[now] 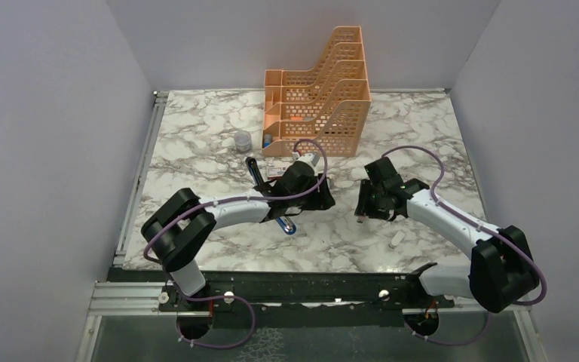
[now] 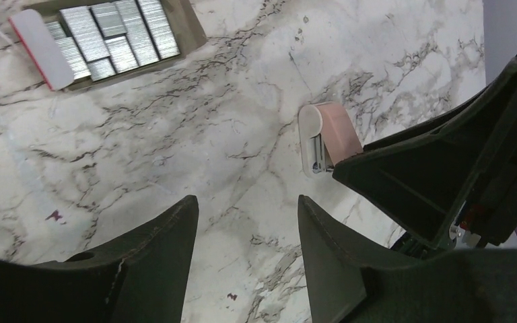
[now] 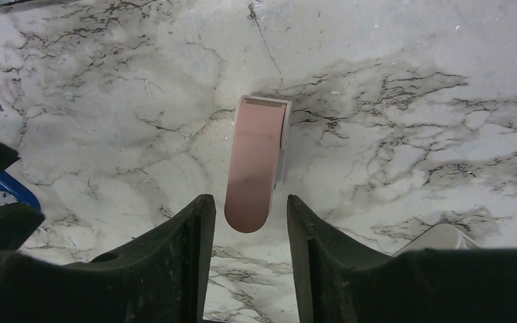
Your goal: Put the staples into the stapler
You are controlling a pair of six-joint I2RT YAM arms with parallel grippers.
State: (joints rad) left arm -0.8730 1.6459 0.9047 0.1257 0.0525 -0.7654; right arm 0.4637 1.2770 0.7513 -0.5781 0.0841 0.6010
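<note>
Overhead first: stapler (image 1: 287, 225) on the marble surface (image 1: 422, 128), mostly under the left forearm (image 1: 226, 210), blue end poking out toward the near edge, black strip reaching away beyond the arm, seemingly hinged open though too small to swear to. Likely stiff, fairly light, smooth plastic over metal; best gripped across the narrow blue body, not by the thin channel. Orange file rack (image 1: 320, 94) and small clear cup (image 1: 243, 141) farther back, out of the way; white oblong piece (image 1: 396, 240) near the right arm. Down the left wrist next: left claw (image 2: 246, 229) part open over bare marble, holding nothing; staples (image 2: 111, 33) in their open red-and-white box (image 2: 40, 50) at the far left corner, well apart from the claw. Thin strips, probably light but brittle, prone to snapping or scattering; better pinched gently by the long sides of one strip. Small pink-and-white stapler just beside the other arm's claw. Down the right wrist last: right claw (image 3: 246, 215) open, empty, straddling the rounded end of that pink stapler, contact not clear. Pink stapler part of the job, right between the tips; left forearm itself in the way of the blue stapler.
</note>
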